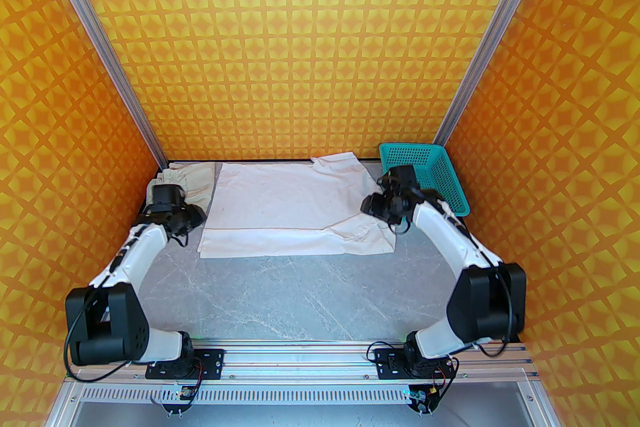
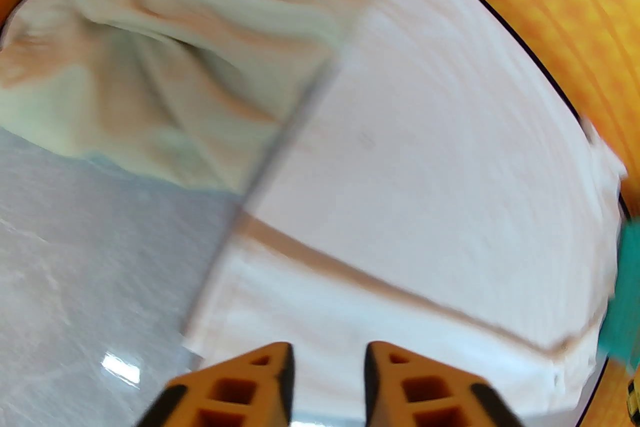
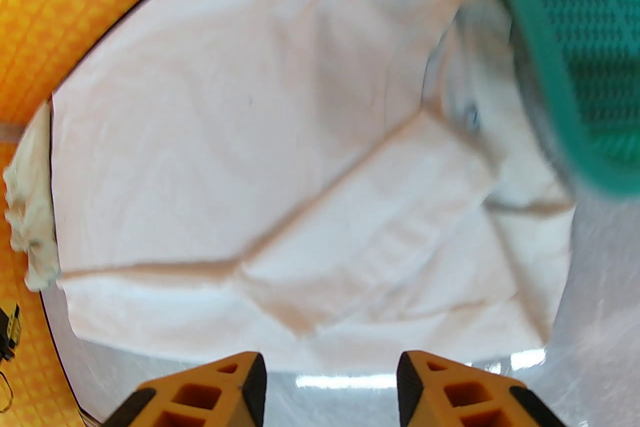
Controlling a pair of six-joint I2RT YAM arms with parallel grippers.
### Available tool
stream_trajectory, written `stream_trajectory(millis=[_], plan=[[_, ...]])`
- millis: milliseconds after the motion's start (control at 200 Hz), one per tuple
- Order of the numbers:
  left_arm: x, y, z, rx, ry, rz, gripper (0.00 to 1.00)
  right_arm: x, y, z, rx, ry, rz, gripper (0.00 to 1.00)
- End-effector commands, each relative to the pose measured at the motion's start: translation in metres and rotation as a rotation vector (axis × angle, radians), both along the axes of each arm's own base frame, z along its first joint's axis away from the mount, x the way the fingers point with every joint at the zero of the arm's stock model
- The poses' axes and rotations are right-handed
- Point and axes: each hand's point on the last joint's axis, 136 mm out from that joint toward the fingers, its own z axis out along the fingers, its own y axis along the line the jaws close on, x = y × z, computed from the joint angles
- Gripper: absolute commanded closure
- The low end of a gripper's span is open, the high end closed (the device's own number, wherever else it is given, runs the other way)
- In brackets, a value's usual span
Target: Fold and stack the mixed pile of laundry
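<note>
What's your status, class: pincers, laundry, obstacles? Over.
Left pincer open, empty. Right pincer open, empty. White shirt laid out, beige piece bunched at its left. Teal basket far right, by shirt.

On the near side of the white shirt (image 1: 285, 209) the grey table (image 1: 300, 295) lies open, a broad lane for passing. Off the shirt's far right corner the teal basket (image 1: 440, 174) blocks the way (touching or just beside, unclear); the beige piece (image 1: 185, 179) crowds its left edge.

You have the white shirt (image 1: 280, 209) spread flat, rumpled at its right side; the beige-cream piece (image 1: 194, 179) lies bunched against its left edge.
</note>
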Motion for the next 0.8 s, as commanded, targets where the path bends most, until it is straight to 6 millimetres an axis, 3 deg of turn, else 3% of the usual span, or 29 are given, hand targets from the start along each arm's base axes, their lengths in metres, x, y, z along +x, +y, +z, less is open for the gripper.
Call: stream_trajectory(millis=[0, 295, 485, 795], plan=[[-0.031, -0.02, -0.048, -0.047, 0.156, -0.069, 0.85, -0.015, -0.008, -0.036, -0.026, 0.081, -0.025, 0.54], [-0.011, -0.011, -0.091, -0.029, 0.225, -0.069, 0.92, -0.018, -0.032, -0.081, -0.055, 0.128, -0.094, 0.7], [-0.01, 0.003, -0.107, -0.01, 0.266, -0.044, 0.93, -0.025, -0.047, -0.108, -0.137, 0.161, -0.13, 0.78], [-0.017, 0.032, -0.119, -0.009, 0.302, 0.006, 0.93, -0.041, -0.076, -0.128, -0.255, 0.202, -0.197, 0.88]])
